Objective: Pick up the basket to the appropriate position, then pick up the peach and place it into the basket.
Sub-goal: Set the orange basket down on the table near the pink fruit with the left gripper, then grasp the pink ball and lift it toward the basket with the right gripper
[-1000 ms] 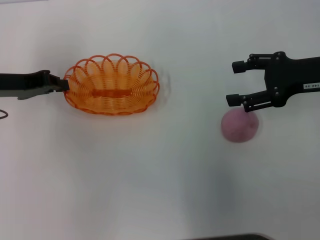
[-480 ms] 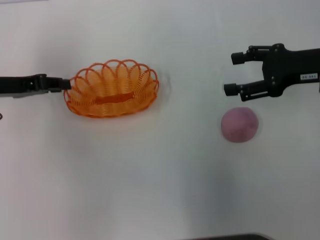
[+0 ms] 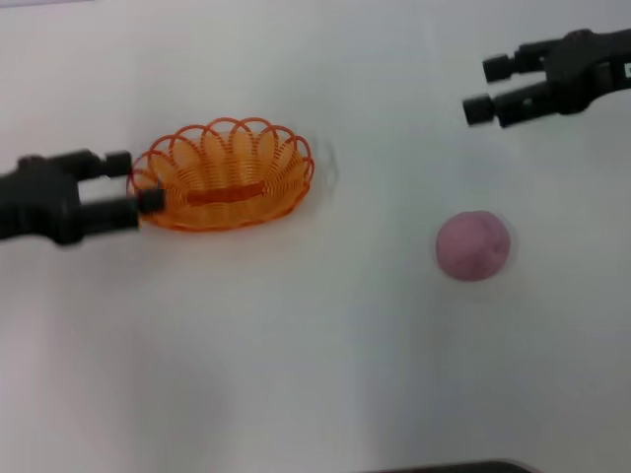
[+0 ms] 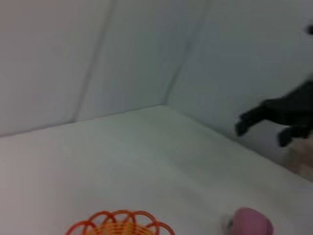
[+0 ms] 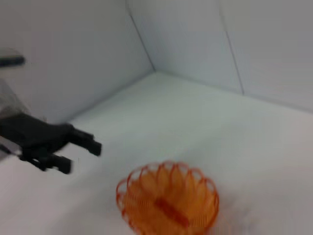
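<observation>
The basket [image 3: 223, 176] sat on the white table [image 3: 296, 355], left of centre in the head view, upright with its scalloped rim up and the darker strip across its base showing. The left gripper [image 3: 126, 181] was at the basket's left end, its 2 fingers spread apart, both fingertips raised clear of the rim; nothing was clamped between them. The peach [image 3: 474, 245] lay on the table well to the right of the basket, apart from both arms. The right gripper [image 3: 489, 87] hung beyond the peach and a little to its right, toward the far side of the table, fingers parted and holding nothing. In the left wrist view the basket's rim [image 4: 121, 224] and the peach [image 4: 253, 222] appeared low in the frame, with the right gripper [image 4: 261, 128] farther off. The right wrist view showed the basket [image 5: 167, 201] with the left gripper [image 5: 80, 154] near it.
</observation>
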`<state>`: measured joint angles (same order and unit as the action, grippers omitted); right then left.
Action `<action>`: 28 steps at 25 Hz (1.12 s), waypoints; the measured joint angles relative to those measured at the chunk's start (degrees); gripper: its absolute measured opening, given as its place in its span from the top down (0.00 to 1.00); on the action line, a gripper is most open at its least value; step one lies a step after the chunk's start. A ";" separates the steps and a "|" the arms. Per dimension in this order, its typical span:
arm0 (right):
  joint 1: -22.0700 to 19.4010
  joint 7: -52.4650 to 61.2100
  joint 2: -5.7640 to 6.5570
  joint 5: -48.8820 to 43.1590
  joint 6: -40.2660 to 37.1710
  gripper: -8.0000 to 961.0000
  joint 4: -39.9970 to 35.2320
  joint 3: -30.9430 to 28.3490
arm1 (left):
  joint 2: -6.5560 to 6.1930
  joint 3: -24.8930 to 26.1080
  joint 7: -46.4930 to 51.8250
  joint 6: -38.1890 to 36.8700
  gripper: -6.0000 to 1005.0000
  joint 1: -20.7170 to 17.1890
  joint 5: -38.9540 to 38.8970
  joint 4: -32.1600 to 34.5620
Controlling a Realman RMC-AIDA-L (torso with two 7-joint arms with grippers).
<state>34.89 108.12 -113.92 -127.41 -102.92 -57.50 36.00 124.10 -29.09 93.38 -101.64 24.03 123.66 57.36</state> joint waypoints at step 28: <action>9.54 10.25 -5.83 -31.44 4.84 0.20 2.44 22.99 | 0.07 0.20 -13.11 -0.61 0.20 -2.22 3.82 -6.19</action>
<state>44.43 118.37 -119.76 -158.85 -98.08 -55.07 59.00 124.17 -28.90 80.27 -102.25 21.81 127.48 51.18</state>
